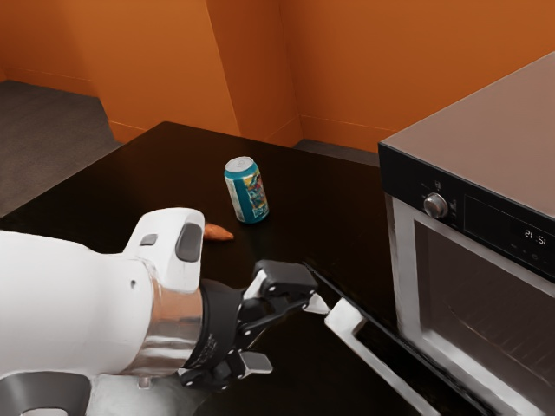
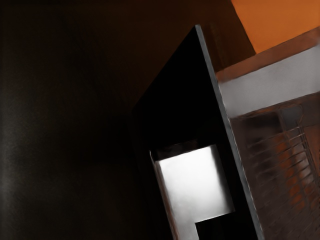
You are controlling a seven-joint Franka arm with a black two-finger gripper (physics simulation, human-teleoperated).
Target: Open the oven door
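My gripper (image 1: 287,333) stands open near the handle (image 1: 383,373); the oven door (image 2: 180,100) is partly open.

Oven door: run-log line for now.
oven door: ajar, swung out from oven | gripper: open, by one end of handle | contact: cannot tell | can: upright

Orange walls (image 1: 390,61) meeting at corners, matching baseboard (image 1: 347,137); dark grey floor (image 1: 43,121); black table (image 1: 147,173).
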